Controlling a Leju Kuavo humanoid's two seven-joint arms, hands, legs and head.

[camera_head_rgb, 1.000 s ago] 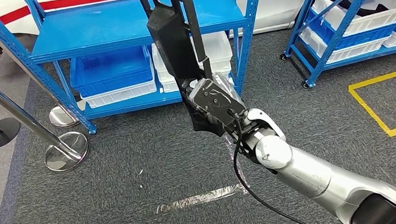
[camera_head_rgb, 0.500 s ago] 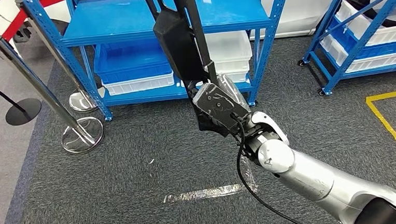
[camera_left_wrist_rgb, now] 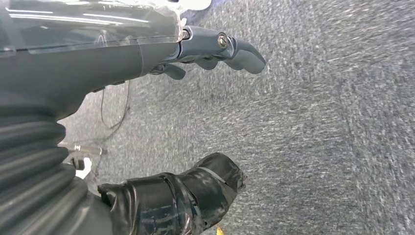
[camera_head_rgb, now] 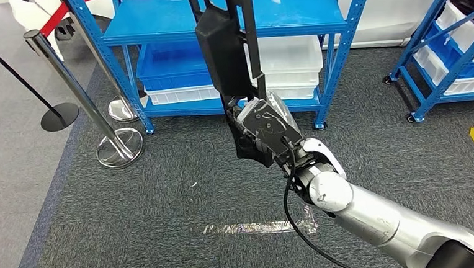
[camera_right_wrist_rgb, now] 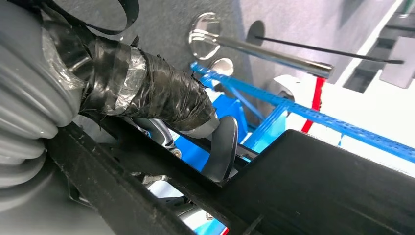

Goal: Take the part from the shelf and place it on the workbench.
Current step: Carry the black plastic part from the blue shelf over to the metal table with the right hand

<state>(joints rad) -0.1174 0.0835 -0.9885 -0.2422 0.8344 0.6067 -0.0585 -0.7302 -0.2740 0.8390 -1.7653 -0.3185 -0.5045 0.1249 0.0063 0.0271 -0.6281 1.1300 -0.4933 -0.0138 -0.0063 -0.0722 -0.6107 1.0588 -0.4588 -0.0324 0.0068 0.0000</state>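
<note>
The part is a long black piece with a boxy body and thin bars running up past the top of the head view. My right hand grips its lower end and holds it upright over the grey carpet, in front of the blue shelf. In the right wrist view the taped thumb and a dark finger clamp the black part. In the left wrist view my left hand hangs above the carpet with its fingers apart and nothing in them.
The blue shelf's lower level carries a blue bin and white bins. Two chrome barrier posts stand at the left. A second blue rack is at the right. A strip of clear tape lies on the carpet.
The whole picture has shifted: shelf and posts now sit further right, so the camera has turned. My right hand keeps the same grip on the part.
</note>
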